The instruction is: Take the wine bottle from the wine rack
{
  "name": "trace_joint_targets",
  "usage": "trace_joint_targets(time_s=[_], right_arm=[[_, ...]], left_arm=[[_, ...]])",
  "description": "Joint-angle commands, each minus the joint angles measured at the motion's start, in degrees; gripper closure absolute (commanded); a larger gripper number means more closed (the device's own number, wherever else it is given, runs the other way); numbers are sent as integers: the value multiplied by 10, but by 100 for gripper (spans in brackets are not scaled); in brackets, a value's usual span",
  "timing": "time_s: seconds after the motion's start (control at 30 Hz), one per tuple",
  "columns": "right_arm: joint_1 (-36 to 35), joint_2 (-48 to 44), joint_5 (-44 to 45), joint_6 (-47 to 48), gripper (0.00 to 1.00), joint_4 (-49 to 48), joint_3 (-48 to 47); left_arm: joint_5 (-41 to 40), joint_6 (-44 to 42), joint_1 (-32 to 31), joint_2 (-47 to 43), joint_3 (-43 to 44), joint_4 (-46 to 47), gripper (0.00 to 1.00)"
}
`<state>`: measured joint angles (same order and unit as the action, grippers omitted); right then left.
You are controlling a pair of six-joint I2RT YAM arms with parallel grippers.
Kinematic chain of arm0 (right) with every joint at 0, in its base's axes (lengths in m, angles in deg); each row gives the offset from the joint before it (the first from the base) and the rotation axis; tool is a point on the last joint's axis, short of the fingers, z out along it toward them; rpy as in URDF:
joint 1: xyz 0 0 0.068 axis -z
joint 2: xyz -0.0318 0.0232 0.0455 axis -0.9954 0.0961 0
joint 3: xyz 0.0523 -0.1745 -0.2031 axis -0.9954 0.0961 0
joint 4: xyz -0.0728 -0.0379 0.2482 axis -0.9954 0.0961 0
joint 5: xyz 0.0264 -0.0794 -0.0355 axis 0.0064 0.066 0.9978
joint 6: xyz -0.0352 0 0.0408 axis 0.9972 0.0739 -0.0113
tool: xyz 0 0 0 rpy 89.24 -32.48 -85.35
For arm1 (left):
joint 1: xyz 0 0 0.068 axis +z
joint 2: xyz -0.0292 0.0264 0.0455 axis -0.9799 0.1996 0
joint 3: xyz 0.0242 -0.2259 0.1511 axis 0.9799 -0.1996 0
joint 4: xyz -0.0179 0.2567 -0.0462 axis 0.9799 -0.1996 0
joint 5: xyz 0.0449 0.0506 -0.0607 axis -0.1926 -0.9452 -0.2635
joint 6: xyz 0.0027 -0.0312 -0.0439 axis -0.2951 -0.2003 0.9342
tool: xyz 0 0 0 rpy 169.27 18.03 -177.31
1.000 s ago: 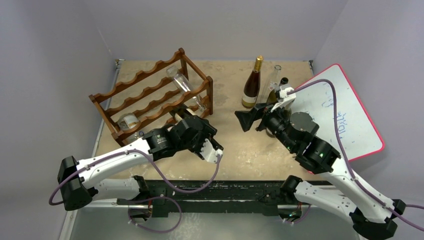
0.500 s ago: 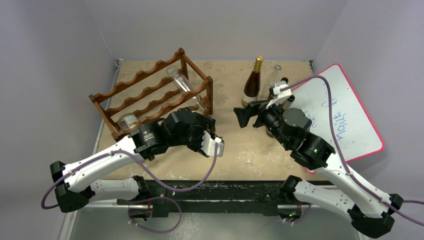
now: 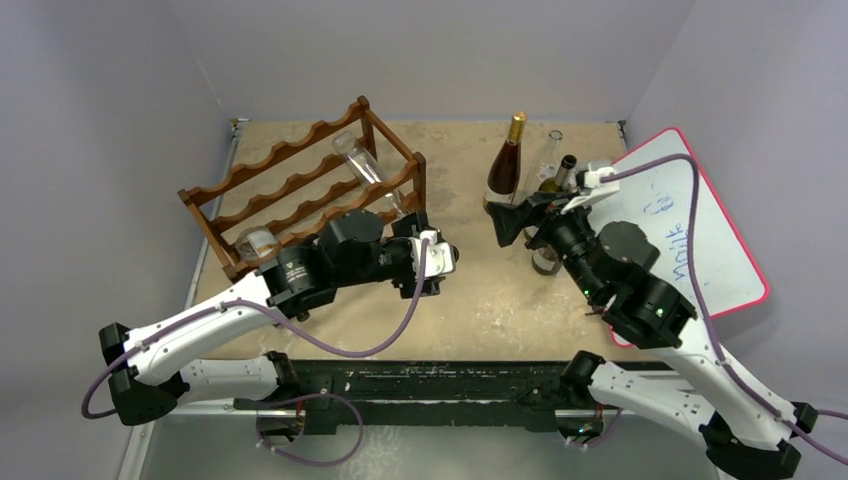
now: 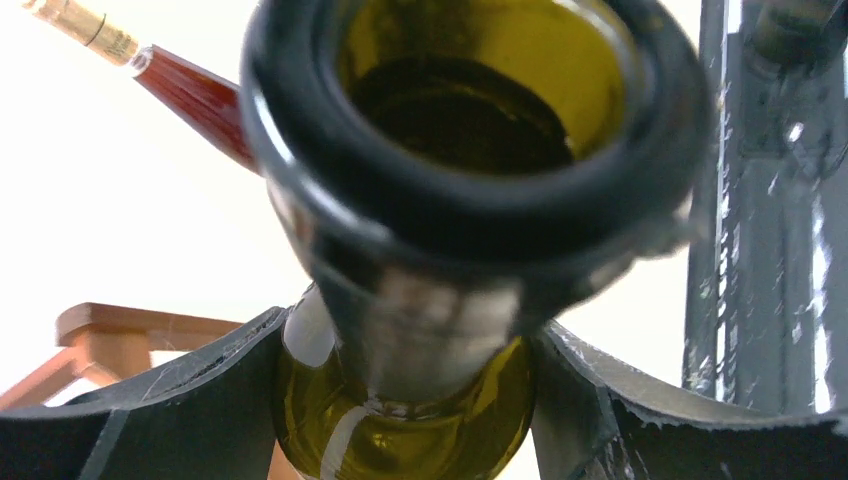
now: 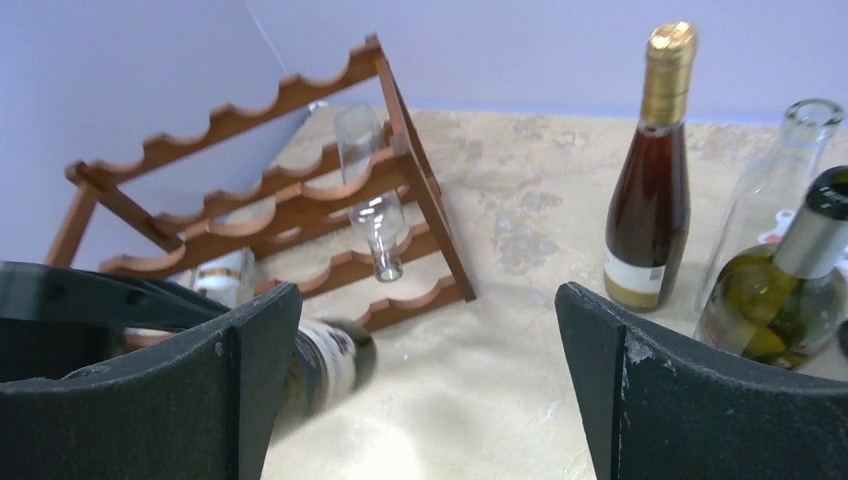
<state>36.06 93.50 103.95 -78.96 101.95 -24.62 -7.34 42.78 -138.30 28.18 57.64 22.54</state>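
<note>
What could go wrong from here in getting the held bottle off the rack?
1. The left gripper holds the wine bottle by its body, so the smooth glass might slip.
2. A clear bottle lies tilted in the wine rack nearby, and a knock could dislodge it.

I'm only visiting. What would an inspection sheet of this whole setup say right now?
Surface: beige tabletop, blotchy and worn.
Job's things: wooden rack with a clear bottle and a labelled bottle lying in it; green wine bottle gripped around the body, near the rack's right end.
Clutter: four standing bottles; whiteboard.
Grippers: left gripper shut on the wine bottle; right gripper open, empty.
Cables: purple cables loop along both arms.
Surroundings: lilac walls.
</note>
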Motion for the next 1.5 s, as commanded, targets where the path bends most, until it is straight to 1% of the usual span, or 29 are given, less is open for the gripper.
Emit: trace_joint_targets(time_s=[0.0, 0.13, 0.23, 0.33, 0.5, 0.63, 0.77, 0.93, 1.07, 1.17, 1.47], right_arm=[[-2, -27, 48, 9, 0, 1, -48], [-2, -41, 60, 23, 0, 11, -65], [-2, -53, 66, 32, 0, 18, -74], [-2, -70, 72, 36, 0, 21, -79], [-2, -99, 76, 53, 0, 18, -82], [-2, -112, 82, 62, 0, 28, -92], [-2, -130, 80, 66, 0, 38, -99], [-2, -142, 77, 63, 0, 69, -109], [-2, -152, 71, 54, 0, 90, -118], [-2, -160, 69, 50, 0, 104, -121], [-3, -176, 75, 51, 0, 132, -126]], left_arm=[[18, 156, -2, -21, -47, 248, 100], [-9, 249, -2, -3, -93, 355, 100], [-34, 293, -2, 27, -105, 419, 100], [-78, 326, -2, 63, -105, 478, 100], [-155, 352, 0, 141, -73, 530, 100], [-179, 380, 11, 194, -69, 629, 100], [-187, 382, 16, 271, -17, 642, 100], [-214, 371, 21, 352, 25, 695, 100], [-219, 364, 30, 407, 88, 672, 100], [-254, 370, 37, 439, 130, 650, 100], [-278, 389, 48, 506, 207, 612, 100]])
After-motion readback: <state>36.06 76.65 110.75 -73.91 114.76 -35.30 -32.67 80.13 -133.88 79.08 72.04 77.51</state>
